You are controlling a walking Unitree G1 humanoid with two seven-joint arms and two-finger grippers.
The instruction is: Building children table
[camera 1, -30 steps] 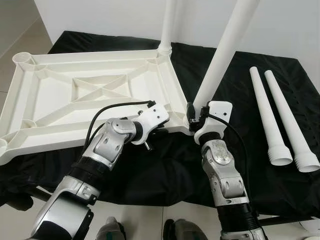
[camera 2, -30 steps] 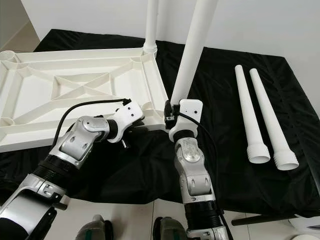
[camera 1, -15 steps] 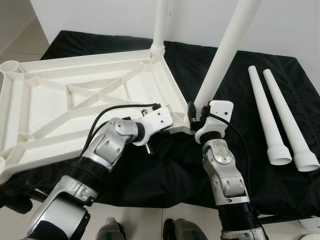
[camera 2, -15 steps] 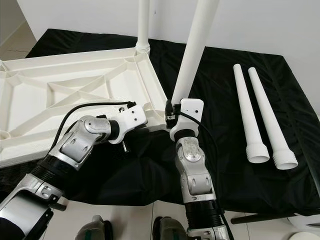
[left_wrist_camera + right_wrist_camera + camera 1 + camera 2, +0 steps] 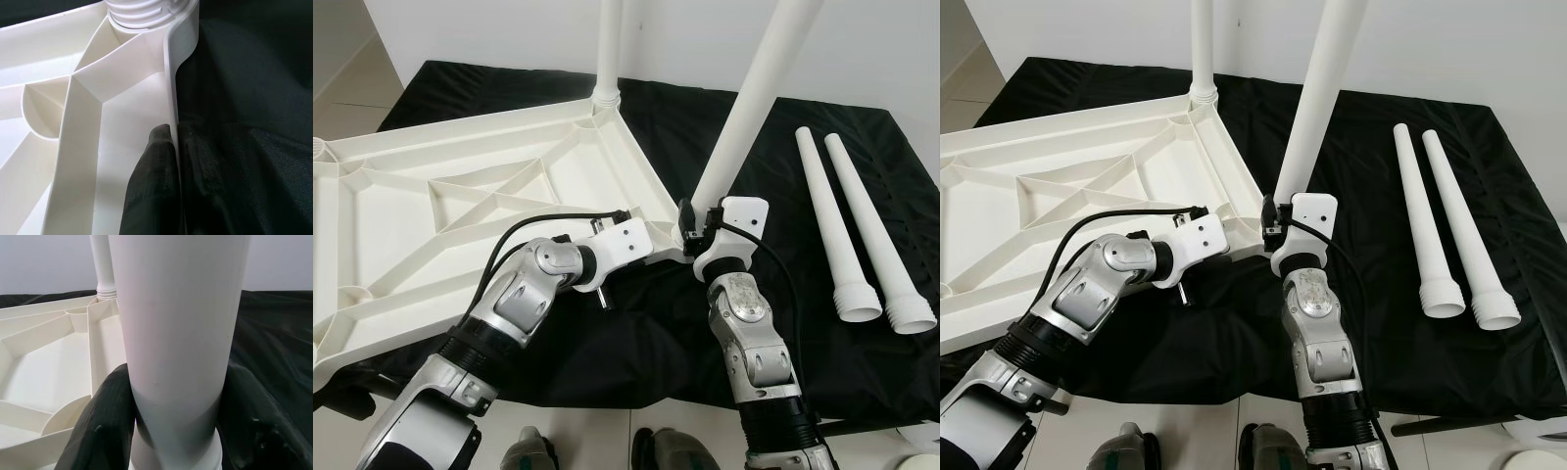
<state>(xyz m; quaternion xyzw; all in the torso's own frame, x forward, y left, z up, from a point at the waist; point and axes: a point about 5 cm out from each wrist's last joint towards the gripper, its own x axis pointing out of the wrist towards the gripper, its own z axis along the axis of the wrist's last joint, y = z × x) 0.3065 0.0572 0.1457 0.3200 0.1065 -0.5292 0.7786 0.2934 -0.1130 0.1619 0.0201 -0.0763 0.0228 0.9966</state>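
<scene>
The white table top (image 5: pixel 460 211) lies upside down on the black cloth, ribs facing up. One white leg (image 5: pixel 607 44) stands in its far corner socket. A second leg (image 5: pixel 749 108) stands tilted in the near right corner socket. My right gripper (image 5: pixel 176 382) is shut on this leg just above the socket, with one black finger (image 5: pixel 105 426) on each side. My left gripper (image 5: pixel 173 134) is shut on the table top's rim (image 5: pixel 171 93) close to that same corner, its wrist (image 5: pixel 628 240) showing at the near edge.
Two loose white legs (image 5: pixel 822 211) (image 5: pixel 871 220) lie side by side on the cloth (image 5: pixel 636 333) at the right, wide ends toward me. A white wall stands behind. Pale floor (image 5: pixel 342 78) shows at the left, and my feet (image 5: pixel 651 452) below the table's near edge.
The table top has swung about its near right corner; its far leg and left end have moved left. My left gripper has shifted slightly right along the rim. My right gripper stays put.
</scene>
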